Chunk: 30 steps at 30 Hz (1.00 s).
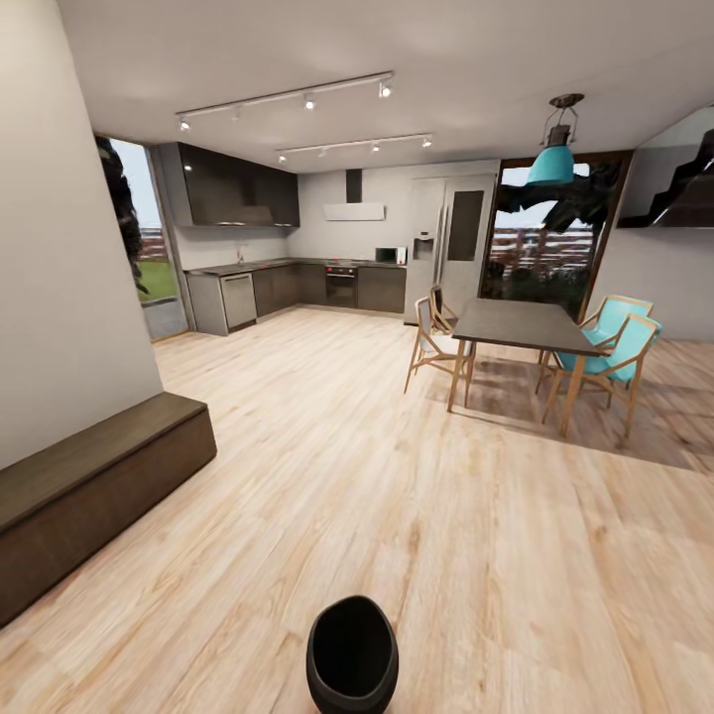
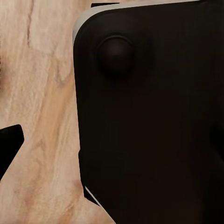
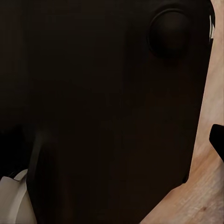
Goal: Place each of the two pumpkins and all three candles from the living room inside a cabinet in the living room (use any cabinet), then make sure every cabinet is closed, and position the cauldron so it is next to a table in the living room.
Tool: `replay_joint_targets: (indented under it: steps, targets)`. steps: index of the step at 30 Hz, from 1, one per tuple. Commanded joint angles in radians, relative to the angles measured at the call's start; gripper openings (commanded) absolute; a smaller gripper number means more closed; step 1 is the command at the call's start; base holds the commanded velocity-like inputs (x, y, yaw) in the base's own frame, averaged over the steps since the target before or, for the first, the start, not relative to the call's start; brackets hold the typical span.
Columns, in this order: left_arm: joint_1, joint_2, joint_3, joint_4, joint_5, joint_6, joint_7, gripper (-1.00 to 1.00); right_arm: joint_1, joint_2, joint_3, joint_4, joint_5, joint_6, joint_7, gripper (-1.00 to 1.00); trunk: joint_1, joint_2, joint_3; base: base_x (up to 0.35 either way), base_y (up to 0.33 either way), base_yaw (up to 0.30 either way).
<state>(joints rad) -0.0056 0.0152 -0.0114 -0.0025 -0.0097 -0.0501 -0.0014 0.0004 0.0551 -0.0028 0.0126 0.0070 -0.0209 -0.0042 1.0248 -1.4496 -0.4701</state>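
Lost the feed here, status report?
Grippers: state unreadable. Black part of own body near camera. Dark cabinet at left, closed. Dining table ahead right, open floor between.

head: high, facing forward across wood floor [image 1: 397,476] toward kitchen at 12 o'clock | left wrist: close above dark robot base panel [image 2: 149,121], floor beside | right wrist: likewise [image 3: 102,112] | shared: floor

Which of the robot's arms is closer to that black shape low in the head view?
Cannot tell, left or right. The black shape is the robot's own body, centred in the head view; each wrist camera faces a dark panel, so both arms seem tucked alike.
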Motion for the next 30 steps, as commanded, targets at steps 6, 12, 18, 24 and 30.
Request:
replay_joint_targets:
  steps: [6, 12, 18, 24, 30]
  targets:
    - [-0.001, 0.000, -0.001, 0.001, -0.001, -0.004, 0.000, 1.00, 0.000, 0.000, 0.000, 0.001, 0.001, -0.002, 0.000, 1.00, 0.000, 0.000, -0.001, 0.191, 0.000, 0.000]
    - [-0.001, 0.000, -0.001, 0.001, -0.002, -0.004, 0.000, 1.00, 0.000, 0.000, 0.001, 0.001, 0.001, -0.002, 0.000, 1.00, 0.000, 0.000, -0.001, 0.182, 0.000, 0.000]
    - [-0.001, 0.000, -0.001, 0.001, -0.002, -0.008, 0.000, 1.00, 0.000, 0.000, 0.001, 0.001, 0.001, -0.002, 0.000, 1.00, 0.000, 0.000, -0.001, 0.053, 0.000, 0.000]
    - [-0.001, 0.000, -0.001, 0.001, -0.002, -0.012, 0.000, 1.00, 0.000, 0.000, 0.002, 0.000, 0.001, -0.002, 0.000, 1.00, 0.000, 0.000, -0.001, 0.017, 0.000, 0.000]
    - [-0.001, 0.000, -0.001, 0.001, -0.003, -0.013, 0.000, 1.00, 0.000, 0.000, 0.004, 0.001, 0.001, -0.002, 0.000, 1.00, 0.000, 0.000, -0.001, 0.022, 0.000, 0.000]
